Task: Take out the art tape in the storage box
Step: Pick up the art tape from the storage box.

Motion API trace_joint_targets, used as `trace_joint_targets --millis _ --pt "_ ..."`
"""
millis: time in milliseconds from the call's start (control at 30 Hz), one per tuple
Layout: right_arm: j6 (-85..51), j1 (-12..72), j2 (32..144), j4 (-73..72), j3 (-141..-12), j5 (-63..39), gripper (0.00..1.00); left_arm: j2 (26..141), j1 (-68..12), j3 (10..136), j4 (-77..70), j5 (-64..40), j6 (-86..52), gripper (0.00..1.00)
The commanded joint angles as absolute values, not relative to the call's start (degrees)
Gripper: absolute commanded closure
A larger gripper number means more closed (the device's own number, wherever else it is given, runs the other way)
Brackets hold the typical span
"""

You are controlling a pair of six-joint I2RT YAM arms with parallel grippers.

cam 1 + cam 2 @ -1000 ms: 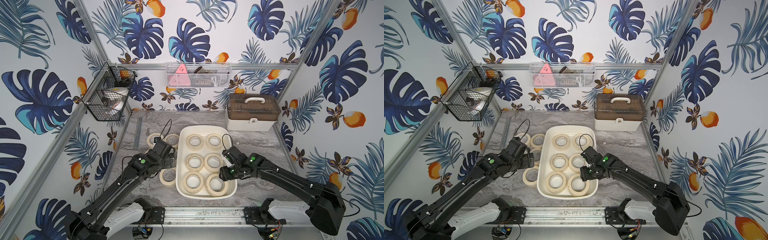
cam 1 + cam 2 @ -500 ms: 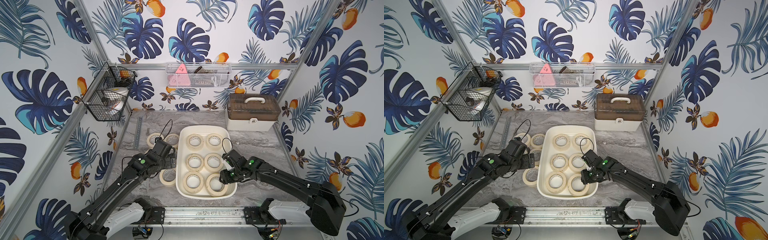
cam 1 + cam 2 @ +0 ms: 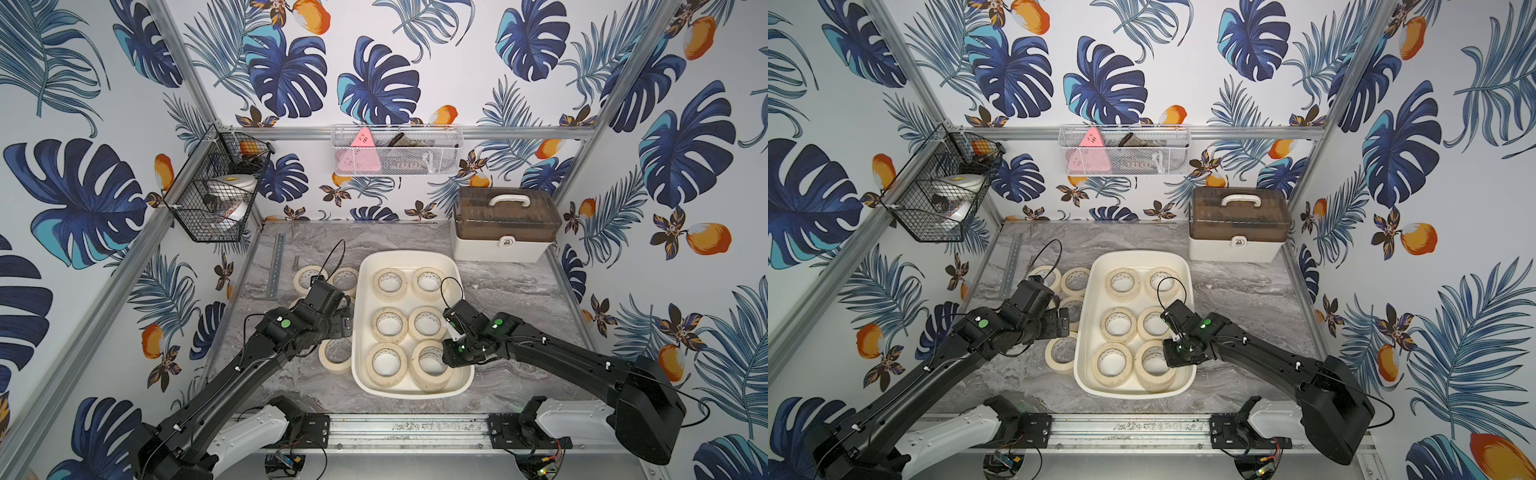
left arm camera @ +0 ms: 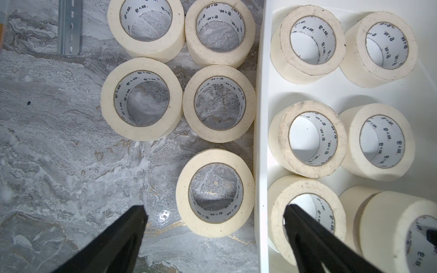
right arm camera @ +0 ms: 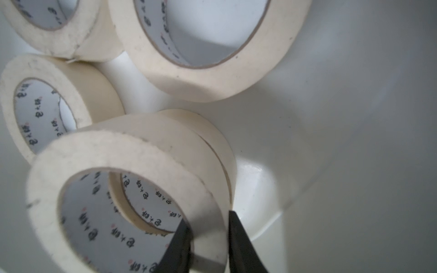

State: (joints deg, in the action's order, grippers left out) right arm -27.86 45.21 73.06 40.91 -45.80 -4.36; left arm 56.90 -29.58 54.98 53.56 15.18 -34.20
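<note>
On the table (image 3: 498, 291), the box (image 3: 409, 257) shows seven rolls (image 4: 283, 139); five more lie outside. The right gripper (image 5: 207, 217) has just clamped onto the wall of the corner roll (image 5: 132, 151), which is still in the box, so lifting can begin. The left gripper (image 4: 212, 208) gapes wide, empty.

Cream storage box (image 3: 409, 255) w/ art tape rolls (image 3: 375, 326); 5 outside.

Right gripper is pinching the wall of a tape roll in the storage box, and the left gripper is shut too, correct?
Not quite: the left gripper is open, not shut; the left wrist view shows its fingers spread wide apart. The right gripper does pinch the wall of a tape roll in the storage box.
</note>
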Motion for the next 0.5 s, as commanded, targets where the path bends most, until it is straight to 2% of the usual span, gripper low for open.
trace_joint_targets --millis 0,100,467 --pt "-28.56 45.50 73.50 42.09 -47.38 -1.87 0.85 56.78 -29.61 55.02 53.35 15.25 -33.05 0.01" --pt "-29.10 46.24 74.33 44.86 -50.36 0.98 0.91 56.43 -29.58 54.62 53.05 15.62 -32.89 0.01" --pt "-32.31 49.48 78.45 50.36 -61.95 6.38 0.94 54.96 -29.61 55.50 53.30 14.11 -32.09 0.01"
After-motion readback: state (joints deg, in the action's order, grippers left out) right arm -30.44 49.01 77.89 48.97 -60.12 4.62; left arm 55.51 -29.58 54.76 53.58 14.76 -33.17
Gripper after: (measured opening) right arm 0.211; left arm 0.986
